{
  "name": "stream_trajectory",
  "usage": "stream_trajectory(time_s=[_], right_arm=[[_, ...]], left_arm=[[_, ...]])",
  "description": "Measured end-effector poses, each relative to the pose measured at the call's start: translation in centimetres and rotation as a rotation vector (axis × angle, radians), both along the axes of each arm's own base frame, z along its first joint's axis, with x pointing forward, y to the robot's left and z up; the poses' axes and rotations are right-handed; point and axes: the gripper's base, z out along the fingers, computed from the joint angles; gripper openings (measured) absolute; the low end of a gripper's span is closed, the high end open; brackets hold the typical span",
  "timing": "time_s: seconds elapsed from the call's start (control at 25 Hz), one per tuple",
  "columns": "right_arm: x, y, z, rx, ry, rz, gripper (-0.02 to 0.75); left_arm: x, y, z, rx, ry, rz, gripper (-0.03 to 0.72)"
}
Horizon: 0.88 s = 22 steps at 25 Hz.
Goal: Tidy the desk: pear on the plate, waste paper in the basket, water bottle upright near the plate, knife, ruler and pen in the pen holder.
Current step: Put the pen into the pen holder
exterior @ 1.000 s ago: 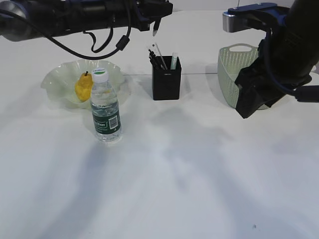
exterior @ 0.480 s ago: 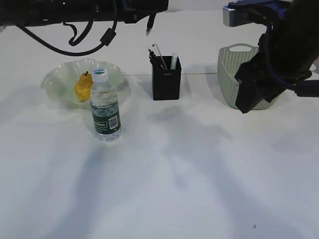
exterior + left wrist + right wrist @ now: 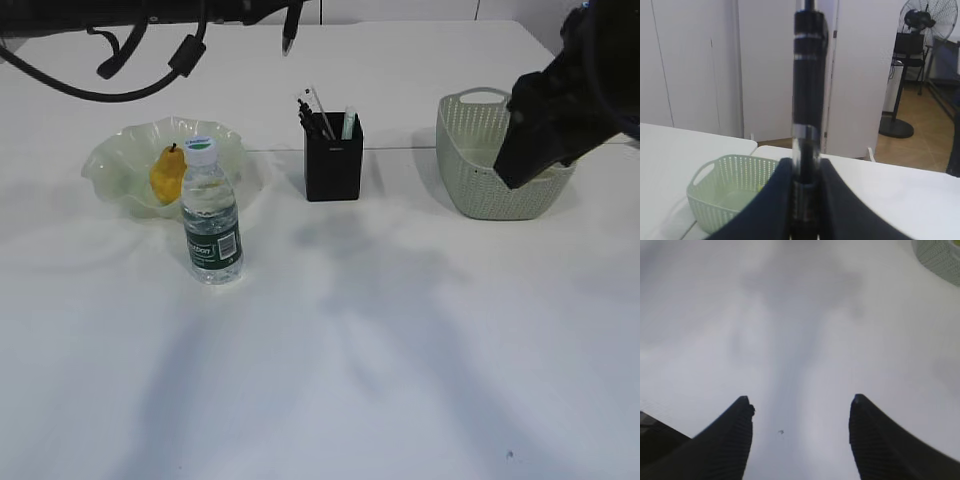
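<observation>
Left gripper (image 3: pixel 805 172) pinching a black pen (image 3: pixel 807 100), high above the table. Right gripper (image 3: pixel 800 407) hanging wide apart, empty. Pear (image 3: pixel 167 173) lying in plate (image 3: pixel 110 160), water bottle (image 3: pixel 211 215) standing beside; basket (image 3: pixel 480 165) at right.

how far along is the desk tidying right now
Mostly done. The pear lies on the plate, the water bottle stands upright in front of it, and the pen holder already holds several items. The left gripper is shut on a black pen, which must go into the holder. The right gripper is open and empty. Whether paper lies in the basket is unclear.
</observation>
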Motion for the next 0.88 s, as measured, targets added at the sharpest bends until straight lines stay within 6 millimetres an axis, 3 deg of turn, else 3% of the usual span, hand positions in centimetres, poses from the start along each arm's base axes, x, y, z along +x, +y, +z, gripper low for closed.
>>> stream_trajectory(time_s=[0.28, 0.56, 0.88], right_arm=[[-1.0, 0.7, 1.3, 0.129, -0.023, 0.005, 0.454], [-1.9, 1.6, 3.2, 0.285, -0.096, 0.047, 0.454], [-3.2, 1.4, 6.1, 0.391, -0.268, 0.033, 0.454]], left_arm=[[-2.3, 0.4, 0.0, -0.037, 0.063, 0.006, 0.064], [-5.1, -1.3, 0.7, -0.034, 0.069, -0.048, 0.064], [-6.3, -1.7, -1.2, -0.061, 0.158, -0.072, 0.064]])
